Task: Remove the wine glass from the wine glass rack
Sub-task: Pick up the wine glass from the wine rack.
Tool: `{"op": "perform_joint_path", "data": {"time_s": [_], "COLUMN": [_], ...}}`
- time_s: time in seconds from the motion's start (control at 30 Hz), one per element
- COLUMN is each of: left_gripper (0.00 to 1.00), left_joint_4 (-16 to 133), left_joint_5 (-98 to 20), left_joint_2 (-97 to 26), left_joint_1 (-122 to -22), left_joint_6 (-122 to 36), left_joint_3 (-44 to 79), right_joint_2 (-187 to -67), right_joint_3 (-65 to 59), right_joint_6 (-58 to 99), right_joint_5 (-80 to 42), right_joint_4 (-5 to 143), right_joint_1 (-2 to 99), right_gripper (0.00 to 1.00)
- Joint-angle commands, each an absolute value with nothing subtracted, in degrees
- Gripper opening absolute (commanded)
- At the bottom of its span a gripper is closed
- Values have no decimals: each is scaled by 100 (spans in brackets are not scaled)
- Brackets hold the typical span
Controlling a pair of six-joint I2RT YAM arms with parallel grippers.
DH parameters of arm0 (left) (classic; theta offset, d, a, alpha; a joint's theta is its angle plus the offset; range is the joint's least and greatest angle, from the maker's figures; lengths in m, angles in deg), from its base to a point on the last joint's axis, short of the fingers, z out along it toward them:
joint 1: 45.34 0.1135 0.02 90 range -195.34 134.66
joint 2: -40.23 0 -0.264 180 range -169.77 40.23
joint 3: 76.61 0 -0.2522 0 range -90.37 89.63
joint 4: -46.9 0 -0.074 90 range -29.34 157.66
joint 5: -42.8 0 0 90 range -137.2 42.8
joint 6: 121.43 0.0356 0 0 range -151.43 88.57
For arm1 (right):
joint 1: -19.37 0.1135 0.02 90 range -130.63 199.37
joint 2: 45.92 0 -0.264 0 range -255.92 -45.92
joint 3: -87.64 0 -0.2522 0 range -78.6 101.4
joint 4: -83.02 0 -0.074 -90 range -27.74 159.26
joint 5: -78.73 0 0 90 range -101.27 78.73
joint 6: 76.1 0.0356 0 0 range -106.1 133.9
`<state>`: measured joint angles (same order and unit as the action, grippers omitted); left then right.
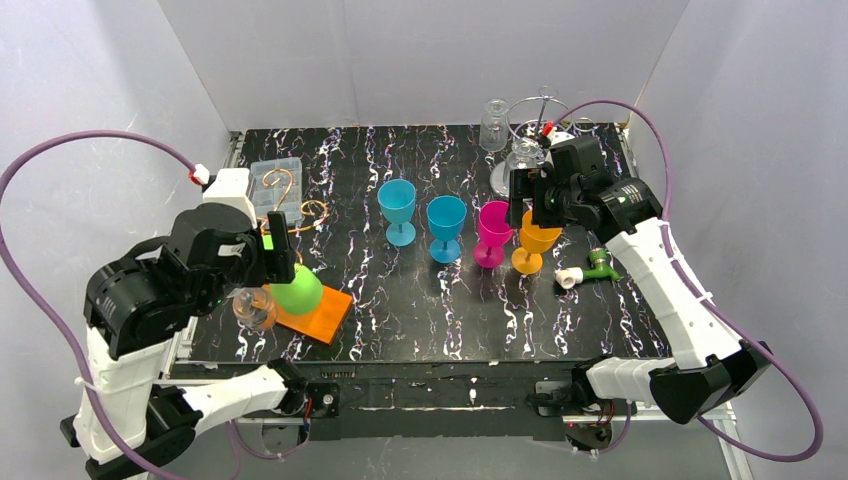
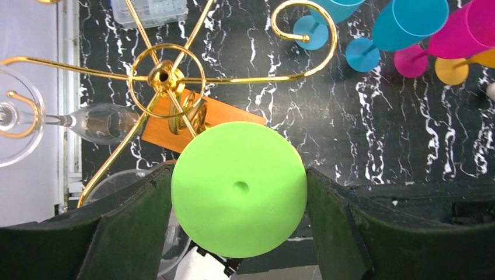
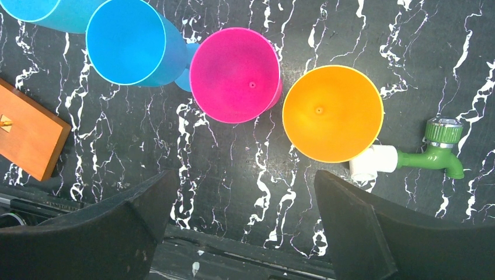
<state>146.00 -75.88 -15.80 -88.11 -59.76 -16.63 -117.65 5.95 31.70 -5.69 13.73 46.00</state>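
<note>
A green wine glass (image 2: 239, 198) hangs foot-up at the gold wine glass rack (image 2: 165, 76), over the rack's orange wooden base (image 1: 322, 313). My left gripper (image 2: 236, 175) is shut on the round green foot, one finger pressing each side. From above, the same green glass (image 1: 297, 290) shows just below the left gripper (image 1: 283, 265). Whether the foot still sits in a rack arm is hidden. Clear wine glasses (image 2: 99, 123) hang on other arms. My right gripper (image 3: 245, 198) stands open and holds nothing, above the table near the orange goblet (image 3: 333, 114).
Two blue goblets (image 1: 397, 205), a magenta one (image 1: 492, 225) and the orange one stand in a row mid-table. A green tap (image 1: 598, 267) lies right of them. A clear plastic box (image 1: 275, 180) sits behind the gold rack. A silver rack (image 1: 535, 125) with clear glasses stands back right.
</note>
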Motion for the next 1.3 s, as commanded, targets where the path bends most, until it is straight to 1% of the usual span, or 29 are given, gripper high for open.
{"op": "perform_joint_path", "data": {"time_s": [0.0, 0.5, 1.03, 1.27], "left_gripper": [56, 57, 56, 56], "left_joint_4": [15710, 15137, 14793, 14652], "left_joint_5": [-8207, -8439, -7487, -6737], "left_joint_2": [-1920, -2387, -2786, -3000], "left_joint_1": [-8832, -8826, -8826, -8828], "left_joint_6": [-6035, -5847, -5631, -5604], "left_joint_3": [-1854, -1883, -2246, -2614], "right_joint_2": [-11676, -11635, -11481, -11281], "right_joint_3": [661, 720, 690, 318], "right_joint_6": [3194, 3148, 3250, 3693], "right_joint_5": [-557, -549, -1086, -2143], "right_joint_4": [1477, 1470, 1776, 2552], "right_joint_1": [4591, 4591, 4591, 4587], "right_gripper": [98, 98, 98, 98]}}
